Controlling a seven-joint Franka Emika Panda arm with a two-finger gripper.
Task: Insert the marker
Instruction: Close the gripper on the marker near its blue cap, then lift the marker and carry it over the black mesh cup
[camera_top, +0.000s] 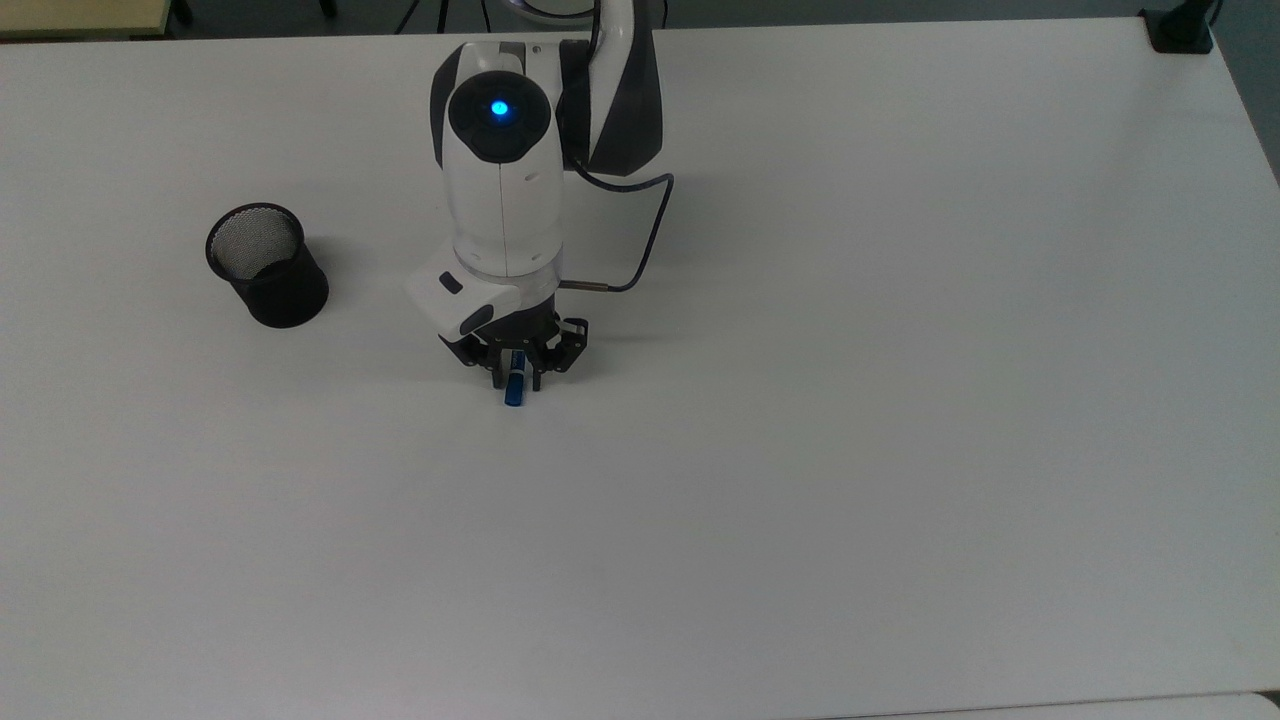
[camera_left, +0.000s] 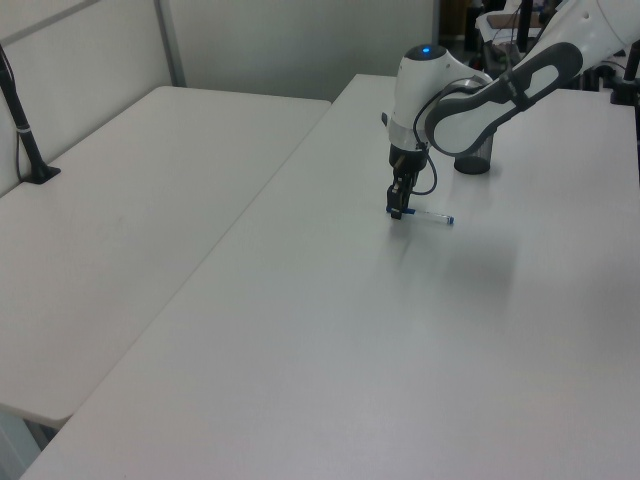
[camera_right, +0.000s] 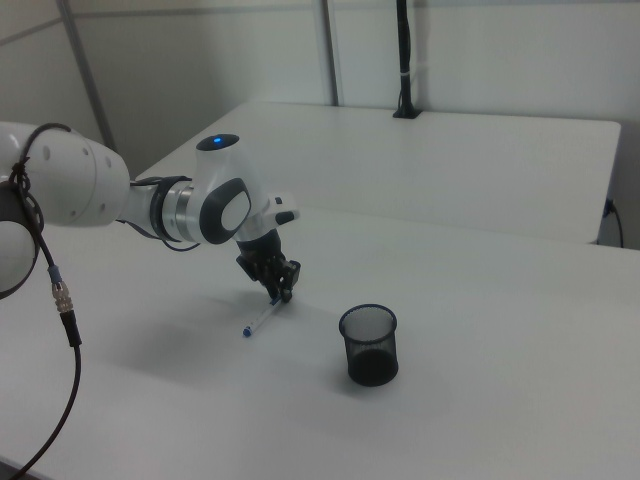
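Overhead, top view: blue cap of marker (camera_top: 513, 392) exposed below gripper (camera_top: 514, 379), body hidden beneath arm. Right view: full marker (camera_right: 261, 319) length visible, flat on table (camera_right: 500, 400), long axis aimed toward gripper (camera_right: 281, 294). Fingers narrow, straddling marker. Mesh cup (camera_top: 266, 265) upright, well apart, empty.

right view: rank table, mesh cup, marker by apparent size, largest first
1. table
2. mesh cup
3. marker, slim; its upper end sits at the claw, so its full length is not visible.
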